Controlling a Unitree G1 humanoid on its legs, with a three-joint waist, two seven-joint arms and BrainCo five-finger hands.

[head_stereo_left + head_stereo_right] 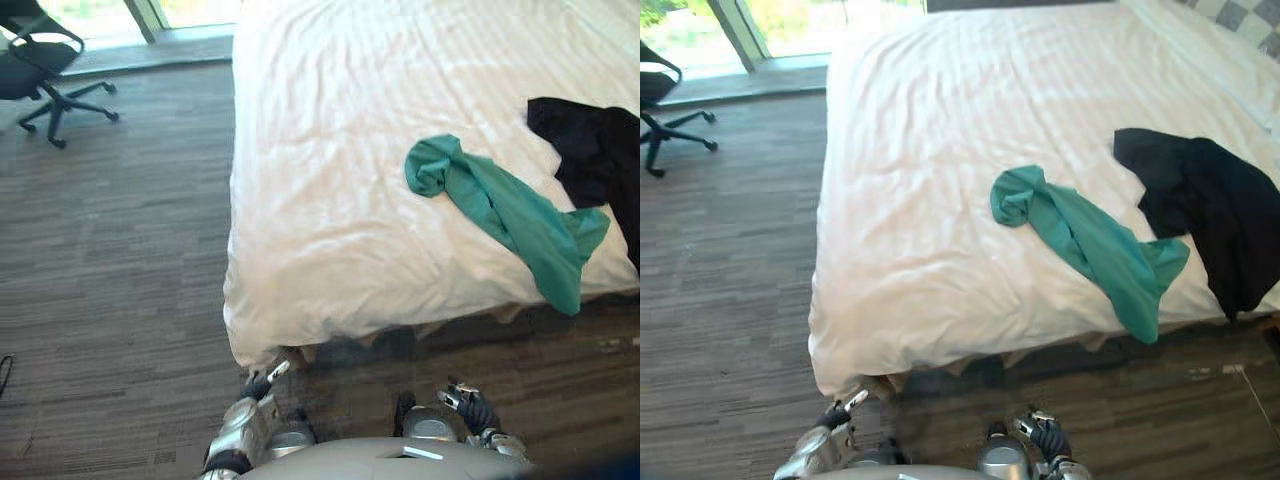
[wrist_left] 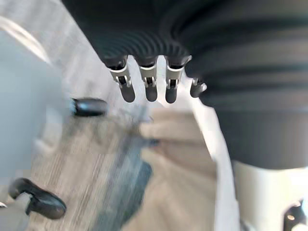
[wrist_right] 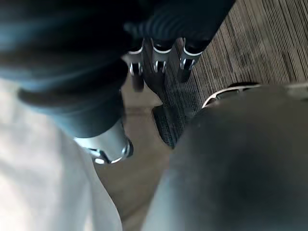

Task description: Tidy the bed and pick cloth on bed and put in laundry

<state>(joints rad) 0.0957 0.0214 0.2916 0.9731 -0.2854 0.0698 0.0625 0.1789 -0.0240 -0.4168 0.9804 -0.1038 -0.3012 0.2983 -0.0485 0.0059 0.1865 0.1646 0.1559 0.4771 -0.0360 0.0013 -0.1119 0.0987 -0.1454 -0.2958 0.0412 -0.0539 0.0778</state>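
A: Fig. key: duvet (image 1: 940, 130)?
B: White, faint tonal stripes.
A: Items on it?
B: One teal cloth (image 1: 1090, 245), plain; one black garment (image 1: 1210, 205), plain.
A: Surrounds?
B: Grey-brown floor (image 1: 720, 300) w/ fine streaks; black office chair (image 1: 35, 65); grey/white check pillow (image 1: 1240, 15).

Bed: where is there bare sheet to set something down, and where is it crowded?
The bed is bare from its left edge to the green cloth, and beyond it toward the far end. The near right side is crowded by the green cloth and black cloth.
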